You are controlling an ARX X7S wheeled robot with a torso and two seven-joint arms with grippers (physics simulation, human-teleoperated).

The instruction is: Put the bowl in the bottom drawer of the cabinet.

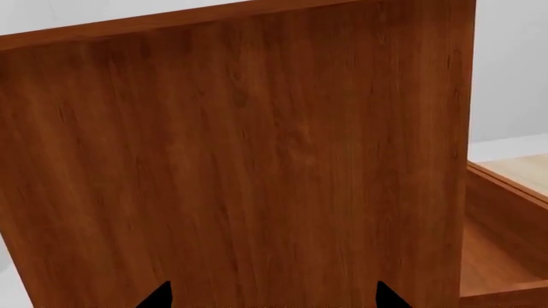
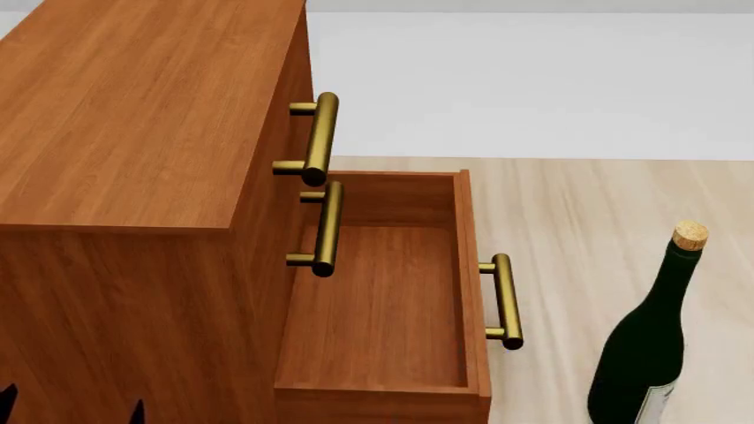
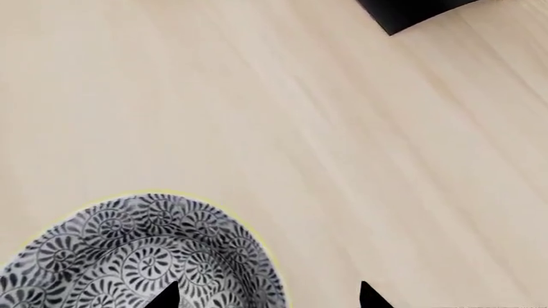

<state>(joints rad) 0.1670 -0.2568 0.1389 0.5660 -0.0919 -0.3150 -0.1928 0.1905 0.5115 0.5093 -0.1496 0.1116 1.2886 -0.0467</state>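
Right gripper (image 3: pixel 265 296) hangs over the bowl (image 3: pixel 128 256), and only its two dark tips show at the edge of the right wrist view. One tip sits over the bowl's inside and the other sits over the bare wooden floor (image 3: pixel 342 128), so the tips are spread apart with the rim between them. It looks lined up this way so it can pinch the rim, but nothing is pinched yet.

The bowl sits flat on the floor with its swirly pattern facing up. It does not show in the head view, so I cannot tell how far it is from the cabinet (image 2: pixel 130 132).

Left gripper (image 1: pixel 274 298) points at the plain side of the cabinet. Its two tips are wide apart and hold nothing. It seems to just wait there, out of the way.

The bottom drawer (image 2: pixel 389 300) is pulled out and is bare inside, ready for the bowl. Its brass handle (image 2: pixel 504 300) sticks out at the front. The two drawers above it are closed.

A wine bottle (image 2: pixel 648 353) stands near the open drawer. The arm should carry the bowl around it so it does not tip over.
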